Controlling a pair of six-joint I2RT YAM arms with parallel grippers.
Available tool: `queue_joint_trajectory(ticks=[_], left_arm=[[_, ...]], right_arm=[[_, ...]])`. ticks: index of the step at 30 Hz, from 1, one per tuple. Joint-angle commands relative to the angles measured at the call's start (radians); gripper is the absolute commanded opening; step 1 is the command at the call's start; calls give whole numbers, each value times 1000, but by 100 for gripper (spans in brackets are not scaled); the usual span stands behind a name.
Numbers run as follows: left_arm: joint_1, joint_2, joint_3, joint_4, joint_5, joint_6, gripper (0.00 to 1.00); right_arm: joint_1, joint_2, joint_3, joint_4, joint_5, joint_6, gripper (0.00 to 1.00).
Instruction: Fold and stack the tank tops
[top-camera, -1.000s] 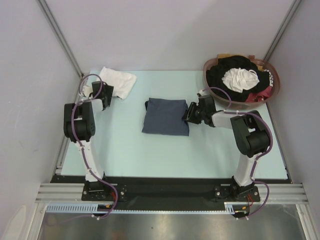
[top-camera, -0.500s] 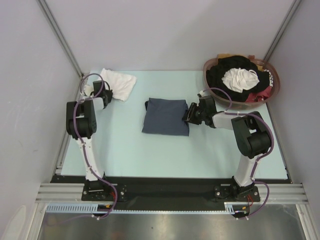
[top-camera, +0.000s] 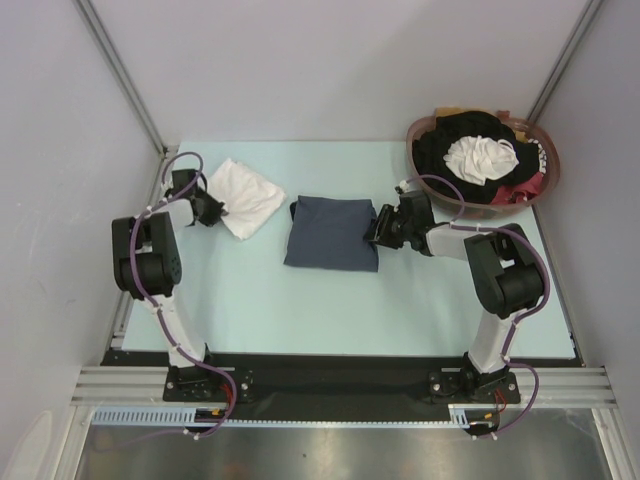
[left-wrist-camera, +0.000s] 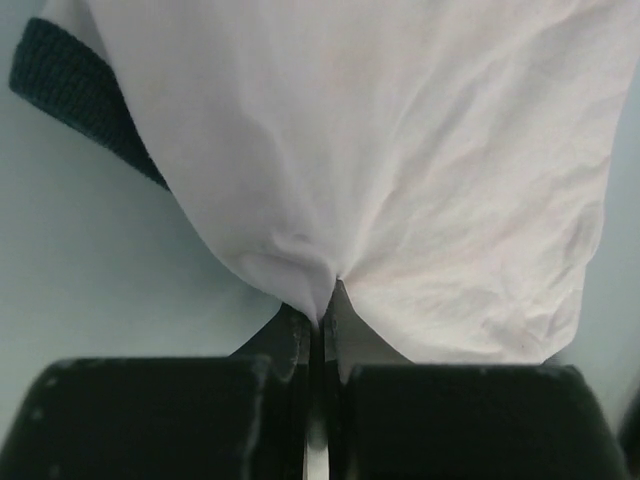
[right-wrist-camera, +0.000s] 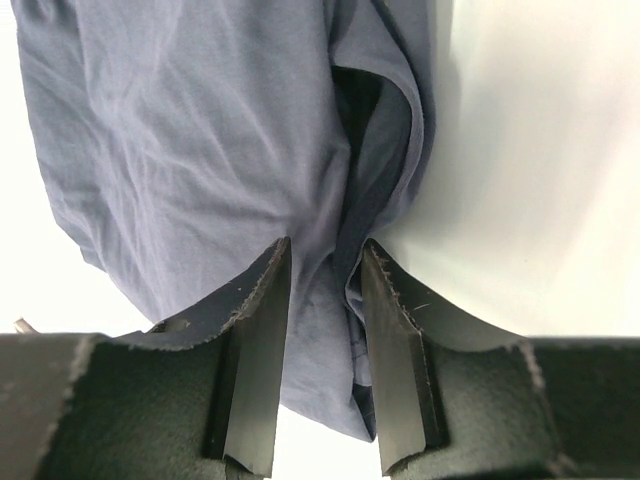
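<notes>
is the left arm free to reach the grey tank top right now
Likely not as is: the left gripper is shut on the white tank top, which lies between it and the grey tank top.

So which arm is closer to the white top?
Left. The left end effector is shut on the white top's corner; the right end effector is across the table, part open at the grey-blue top's right edge.

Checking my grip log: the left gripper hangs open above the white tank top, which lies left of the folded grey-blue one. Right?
Not quite. The left gripper is shut on the white tank top, pinching its edge, as the left wrist view shows. It does lie left of the folded grey-blue tank top.
</notes>
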Motion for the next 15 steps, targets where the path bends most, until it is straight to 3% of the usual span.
queue_joint_trajectory(ticks=[1, 6, 10, 12, 15], left_arm=[[12, 23, 98, -301, 64, 319, 0], [12, 15, 80, -428, -45, 491, 0], [-9, -20, 43, -451, -112, 604, 7], [-67, -22, 55, -498, -306, 626, 8], [-125, -8, 54, -531, -401, 674, 7]], right_arm=[[-4, -49, 8, 26, -32, -3, 39], [-7, -40, 9, 34, -51, 3, 39], [-3, -20, 18, 36, -69, 10, 39], [-3, -18, 20, 22, -63, 3, 39], [-1, -21, 26, 6, -49, -4, 39]])
